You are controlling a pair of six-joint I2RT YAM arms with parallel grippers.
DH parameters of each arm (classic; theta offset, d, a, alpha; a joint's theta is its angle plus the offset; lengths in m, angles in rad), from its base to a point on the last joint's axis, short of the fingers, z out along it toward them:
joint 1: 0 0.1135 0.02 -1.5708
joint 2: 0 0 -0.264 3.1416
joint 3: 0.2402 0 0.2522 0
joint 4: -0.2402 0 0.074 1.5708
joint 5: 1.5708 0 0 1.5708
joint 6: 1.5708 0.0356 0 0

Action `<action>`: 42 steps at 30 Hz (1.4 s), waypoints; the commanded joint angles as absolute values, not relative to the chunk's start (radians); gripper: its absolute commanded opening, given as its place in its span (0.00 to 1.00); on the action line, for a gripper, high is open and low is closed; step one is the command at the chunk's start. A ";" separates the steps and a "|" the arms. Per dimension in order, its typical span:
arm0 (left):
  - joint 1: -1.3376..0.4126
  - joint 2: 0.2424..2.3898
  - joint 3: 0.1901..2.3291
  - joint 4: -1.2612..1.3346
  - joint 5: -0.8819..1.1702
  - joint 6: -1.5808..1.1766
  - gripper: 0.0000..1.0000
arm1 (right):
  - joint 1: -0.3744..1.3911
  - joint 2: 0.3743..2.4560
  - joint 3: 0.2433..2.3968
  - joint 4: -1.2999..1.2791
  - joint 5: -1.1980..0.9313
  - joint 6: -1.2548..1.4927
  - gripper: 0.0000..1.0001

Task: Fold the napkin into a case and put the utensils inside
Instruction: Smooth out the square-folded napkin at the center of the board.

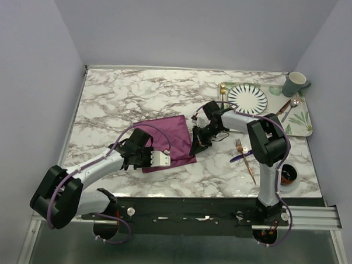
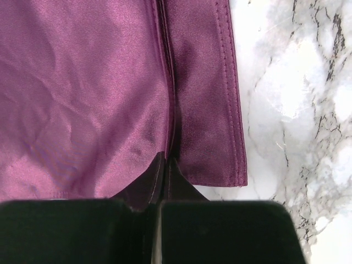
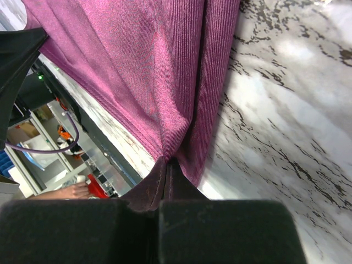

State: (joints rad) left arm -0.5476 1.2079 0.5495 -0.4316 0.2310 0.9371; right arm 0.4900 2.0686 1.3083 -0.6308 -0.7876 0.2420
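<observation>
You have the left gripper (image 2: pixel 163 166) and the right gripper (image 3: pixel 168 166) each clenched on opposite edges of the napkin (image 1: pixel 167 137), spread between them on the tabletop (image 1: pixel 131 95), likely to carry one fold across evenly, while the fork (image 1: pixel 248 165) and knife (image 1: pixel 239 159) lie apart, right of the right gripper.

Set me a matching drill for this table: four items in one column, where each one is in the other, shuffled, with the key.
Items
1. napkin
2. copper fork
3. striped plate
4. grey mug

Places
A. on the leaf-print tray
B. at the far right corner of the table
C. pinched by the left hand and the right hand
D. on bare marble, beside the blue knife

Pairs: 1-C, 2-D, 3-A, 4-B
</observation>
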 commanded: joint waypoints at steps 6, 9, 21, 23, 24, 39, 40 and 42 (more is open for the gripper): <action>-0.554 1.144 0.618 -0.517 0.262 0.913 0.00 | 0.495 2.005 1.330 -0.658 -0.816 0.225 0.01; -0.554 1.124 0.638 -0.555 0.281 0.907 0.00 | 0.497 1.985 1.321 -0.670 -0.816 0.215 0.01; -0.555 1.098 0.681 -0.667 0.354 0.891 0.00 | 0.495 1.950 1.295 -0.744 -0.801 0.166 0.01; -0.555 1.109 0.675 -0.663 0.356 0.890 0.00 | 0.495 1.963 1.287 -0.742 -0.792 0.163 0.01; -0.555 1.117 0.670 -0.660 0.356 0.887 0.00 | 0.495 1.971 1.287 -0.741 -0.792 0.164 0.01; -0.555 1.209 0.630 -0.581 0.354 0.854 0.16 | 0.497 2.054 1.304 -0.729 -0.778 0.173 0.01; -0.557 1.209 0.630 -0.586 0.353 0.859 0.20 | 0.495 2.056 1.302 -0.730 -0.776 0.173 0.01; -0.555 1.201 0.632 -0.607 0.354 0.868 0.34 | 0.495 2.057 1.302 -0.732 -0.776 0.169 0.02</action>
